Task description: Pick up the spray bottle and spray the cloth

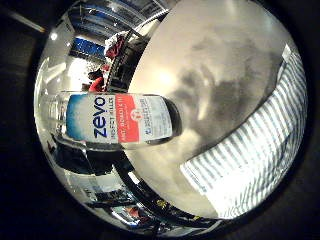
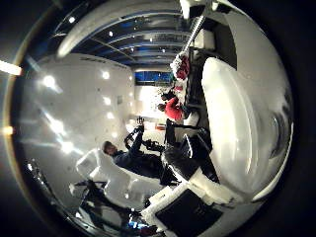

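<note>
The spray bottle [image 1: 110, 118] is clear with a white, red and blue label and a dark end. In the right little finger side palm view it fills a good part of the picture, so it is close to the palm, over the edge of the grey table [image 1: 215, 70]. The cloth [image 1: 255, 140] is white with grey stripes and lies flat on the table, away from the bottle. White and black parts of my hand [image 2: 188, 202] show in the right thumb side palm view. I cannot tell whether the hand holds the bottle.
The right thumb side palm view looks out into the room, at a white wall [image 2: 69, 109] and a ceiling with lights. Bare grey table top lies between the bottle and the cloth.
</note>
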### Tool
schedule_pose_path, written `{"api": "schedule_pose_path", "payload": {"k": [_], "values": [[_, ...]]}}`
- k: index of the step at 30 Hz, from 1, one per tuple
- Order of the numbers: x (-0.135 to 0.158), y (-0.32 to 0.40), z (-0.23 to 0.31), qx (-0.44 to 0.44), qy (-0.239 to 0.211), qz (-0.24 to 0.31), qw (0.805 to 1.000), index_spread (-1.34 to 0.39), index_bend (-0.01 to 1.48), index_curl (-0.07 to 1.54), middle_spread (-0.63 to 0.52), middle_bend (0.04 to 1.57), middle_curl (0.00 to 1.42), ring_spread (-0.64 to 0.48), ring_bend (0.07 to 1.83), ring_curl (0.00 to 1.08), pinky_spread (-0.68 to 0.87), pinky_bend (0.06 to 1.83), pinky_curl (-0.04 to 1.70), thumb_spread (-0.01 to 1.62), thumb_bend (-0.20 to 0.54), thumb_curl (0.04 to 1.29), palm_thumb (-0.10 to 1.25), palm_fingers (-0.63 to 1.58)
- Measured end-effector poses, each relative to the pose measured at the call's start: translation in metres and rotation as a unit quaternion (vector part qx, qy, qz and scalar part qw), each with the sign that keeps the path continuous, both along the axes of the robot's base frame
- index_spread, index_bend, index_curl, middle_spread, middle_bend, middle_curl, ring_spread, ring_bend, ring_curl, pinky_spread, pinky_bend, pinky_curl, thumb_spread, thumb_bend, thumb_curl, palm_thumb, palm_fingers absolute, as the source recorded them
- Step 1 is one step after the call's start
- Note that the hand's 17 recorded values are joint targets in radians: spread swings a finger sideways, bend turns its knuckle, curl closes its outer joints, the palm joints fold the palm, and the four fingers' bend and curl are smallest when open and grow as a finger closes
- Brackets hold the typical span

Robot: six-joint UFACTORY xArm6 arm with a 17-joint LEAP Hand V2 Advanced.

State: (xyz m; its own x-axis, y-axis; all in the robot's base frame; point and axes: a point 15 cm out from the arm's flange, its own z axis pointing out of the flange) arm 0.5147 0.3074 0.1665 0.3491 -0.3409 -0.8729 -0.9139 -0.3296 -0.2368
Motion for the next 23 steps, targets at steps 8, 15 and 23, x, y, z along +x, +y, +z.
{"api": "schedule_pose_path", "payload": {"k": [8,15,23], "values": [[0.013,-0.048,0.014,-0.020,-0.025,-0.016,0.999,-0.44,0.17,0.32,-0.05,0.19,0.32,-0.03,0.35,0.25,0.33,0.34,0.42,0.98,-0.028,0.32,0.60,0.12],[0.002,-0.106,0.030,-0.039,-0.028,-0.035,0.998,-0.44,0.18,0.32,-0.05,0.19,0.32,-0.02,0.32,0.24,0.33,0.31,0.37,0.99,-0.025,0.32,0.61,0.16],[-0.038,-0.192,0.044,-0.095,-0.034,-0.042,0.994,-0.43,0.19,0.34,-0.04,0.18,0.30,0.01,0.26,0.24,0.34,0.26,0.34,1.02,-0.022,0.32,0.62,0.19]]}}
